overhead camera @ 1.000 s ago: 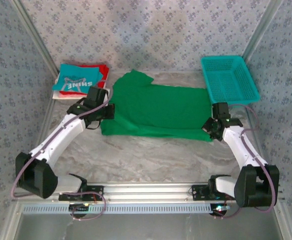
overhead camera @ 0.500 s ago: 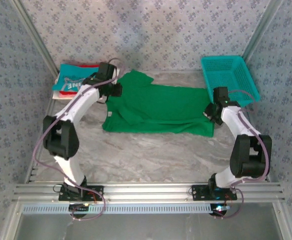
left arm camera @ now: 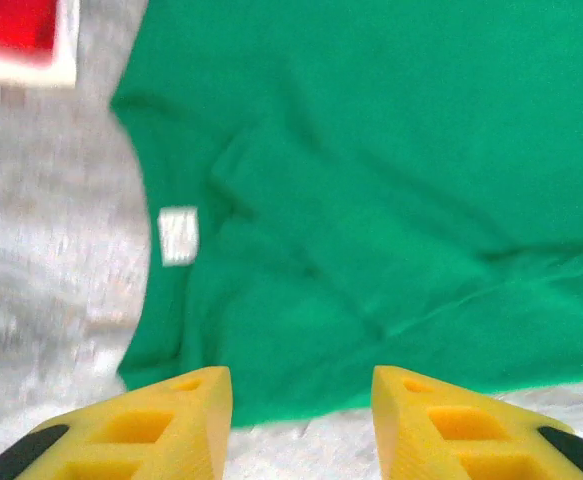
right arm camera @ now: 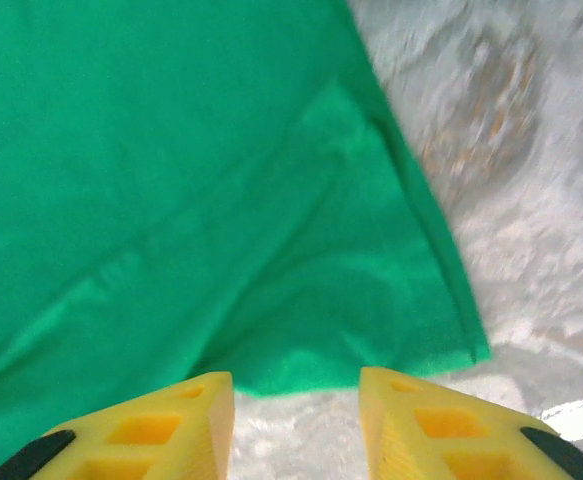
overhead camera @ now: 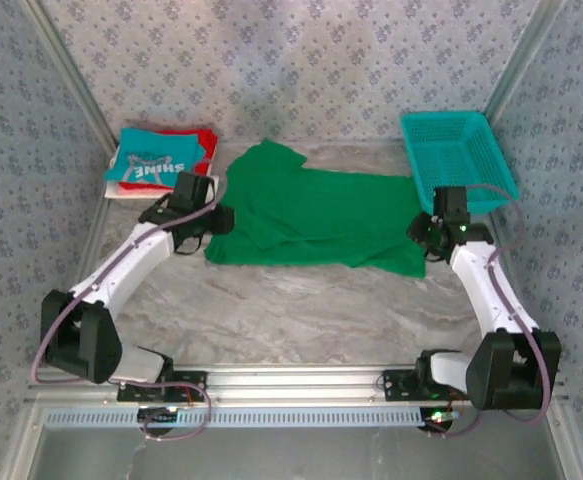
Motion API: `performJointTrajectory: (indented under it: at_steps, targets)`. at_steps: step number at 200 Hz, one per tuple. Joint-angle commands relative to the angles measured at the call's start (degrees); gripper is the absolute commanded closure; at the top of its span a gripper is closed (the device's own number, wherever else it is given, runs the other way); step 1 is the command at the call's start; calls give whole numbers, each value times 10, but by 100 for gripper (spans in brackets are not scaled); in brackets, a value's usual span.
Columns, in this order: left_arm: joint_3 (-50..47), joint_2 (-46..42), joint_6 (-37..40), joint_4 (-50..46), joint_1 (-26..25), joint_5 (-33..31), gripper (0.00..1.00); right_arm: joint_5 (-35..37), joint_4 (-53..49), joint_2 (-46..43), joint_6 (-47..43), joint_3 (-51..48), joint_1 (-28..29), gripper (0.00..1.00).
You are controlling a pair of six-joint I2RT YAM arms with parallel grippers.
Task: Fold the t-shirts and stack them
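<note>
A bright green t-shirt (overhead camera: 311, 212) lies folded lengthwise across the middle of the table. My left gripper (overhead camera: 222, 220) hovers open at the shirt's left end, above its near edge (left arm camera: 371, 200); a white label (left arm camera: 178, 237) shows there. My right gripper (overhead camera: 421, 236) is open at the right end, just short of the hem corner (right arm camera: 461, 345). Nothing is between either pair of yellow fingers (left arm camera: 186, 415) (right arm camera: 411, 415). A folded stack sits at the back left: the teal "SHINE" shirt (overhead camera: 156, 160) on top, red (overhead camera: 203, 140) and white (overhead camera: 117, 188) under it.
A teal mesh basket (overhead camera: 459, 160) stands at the back right, just beyond the right gripper. Patterned walls close in the back and both sides. Bare marble tabletop (overhead camera: 301, 310) stretches between the shirt and the arm bases.
The shirt's near edge has been carried back over itself, leaving a narrower band. The left arm had reached farther over the shirt half a second ago and has pulled back to its near edge.
</note>
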Motion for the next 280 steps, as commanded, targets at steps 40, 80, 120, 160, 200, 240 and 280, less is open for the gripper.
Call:
performJointTrajectory:
  at_steps: [40, 80, 120, 160, 200, 240, 280]
  targets:
    - [39, 130, -4, 56, 14, 39, 57, -26, 23, 123, 2, 2, 8, 65]
    - [26, 166, 5, 75, 15, 53, 57, -26, 42, 151, 3, -9, -14, 67]
    - [23, 194, -12, 60, 36, 38, 81, -38, 61, 172, 1, -26, -39, 67]
    - [-28, 135, -39, 47, 65, 34, 100, -37, 50, 172, -10, -45, -51, 68]
    - [-84, 41, -51, -5, 66, 42, 100, -42, 27, 158, -30, -59, -50, 71]
    - [-138, -58, -77, -31, 67, 55, 100, -41, -6, 146, -48, -68, -64, 73]
    - [-130, -58, -63, -30, 78, 40, 100, -34, -39, 117, -58, -27, -66, 83]
